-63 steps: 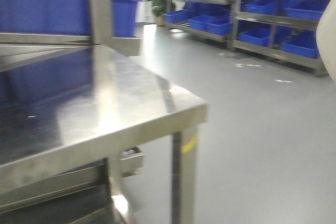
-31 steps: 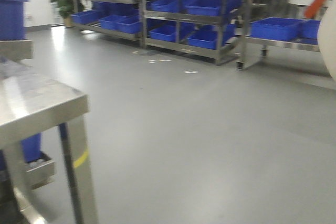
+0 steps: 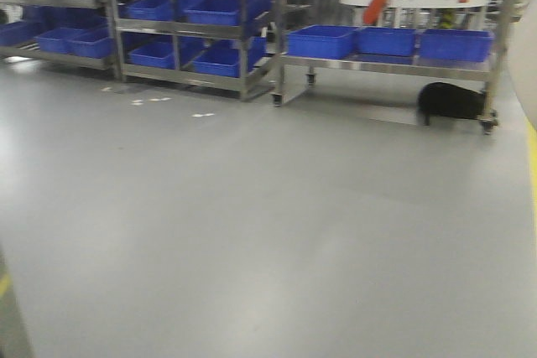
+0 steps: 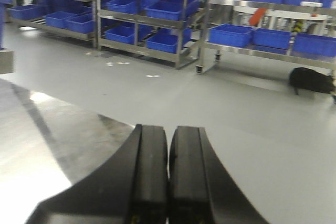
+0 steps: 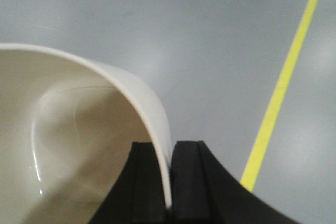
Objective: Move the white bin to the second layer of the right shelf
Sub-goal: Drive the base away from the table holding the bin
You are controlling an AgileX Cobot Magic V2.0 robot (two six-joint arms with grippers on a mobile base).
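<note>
The white bin (image 5: 79, 129) is a glossy cream tub that fills the left of the right wrist view, open side towards the camera. My right gripper (image 5: 170, 144) is shut on its rim, one finger inside and one outside, and holds it above the grey floor. A pale sliver of the bin (image 3: 530, 56) shows at the right edge of the front view. My left gripper (image 4: 169, 128) is shut and empty above a steel tabletop corner (image 4: 47, 129). A steel rack on wheels (image 3: 386, 63) stands far right; its roller tracks do not show from here.
Steel racks with several blue crates (image 3: 201, 10) line the far side, also in the left wrist view (image 4: 157, 9). A black object (image 3: 451, 102) lies under the right rack. A yellow floor line (image 5: 283, 87) runs to my right. Open grey floor lies between.
The front view has swung right: the steel table has slid off the left edge, and the racks with blue crates have come to the middle. The bin stays at the right edge.
</note>
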